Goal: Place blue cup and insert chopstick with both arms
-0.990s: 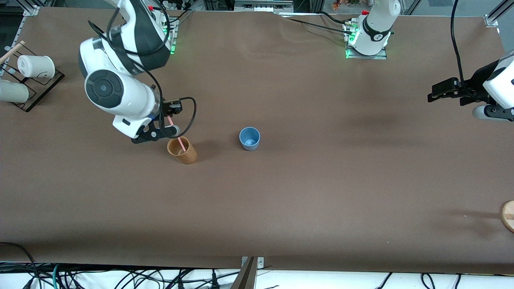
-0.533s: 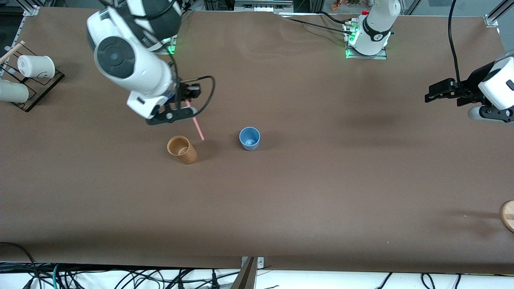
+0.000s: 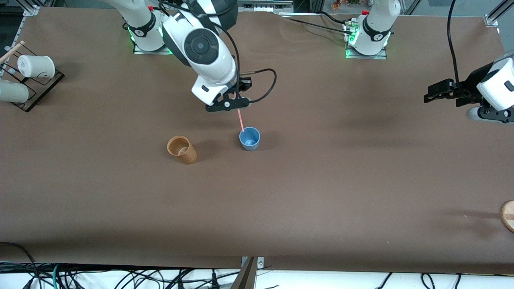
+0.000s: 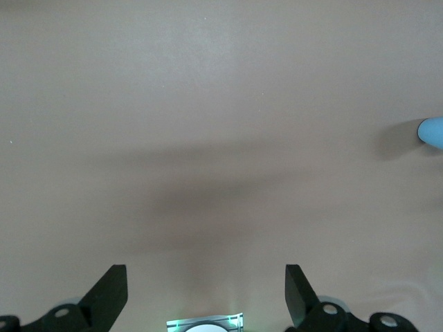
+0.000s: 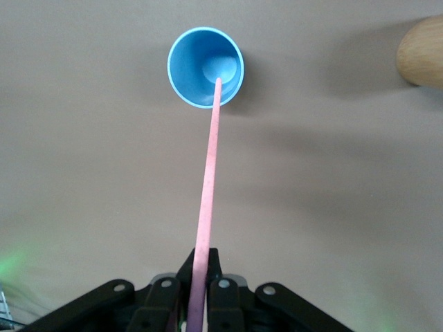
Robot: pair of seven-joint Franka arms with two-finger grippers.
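The light-blue cup (image 3: 249, 138) stands upright near the middle of the table. My right gripper (image 3: 234, 100) is shut on the pink chopstick (image 3: 240, 120) and holds it in the air, the stick's lower tip at the cup's rim. In the right wrist view the chopstick (image 5: 208, 187) runs from the shut gripper (image 5: 199, 280) to over the blue cup's (image 5: 197, 69) open mouth. My left gripper (image 3: 433, 95) hangs open and empty over the left arm's end of the table; it shows open in its own view (image 4: 206, 294), with the blue cup's edge (image 4: 432, 131) just in view.
A tan-brown cup (image 3: 182, 149) stands beside the blue cup toward the right arm's end, and shows in the right wrist view (image 5: 422, 52). A black rack (image 3: 30, 86) with white cups (image 3: 36, 66) is at that end. A round wooden piece (image 3: 508, 215) lies at the left arm's end.
My right gripper lifted the pink chopstick out of the tan-brown cup and carried it across to over the blue cup. The left gripper barely moved.
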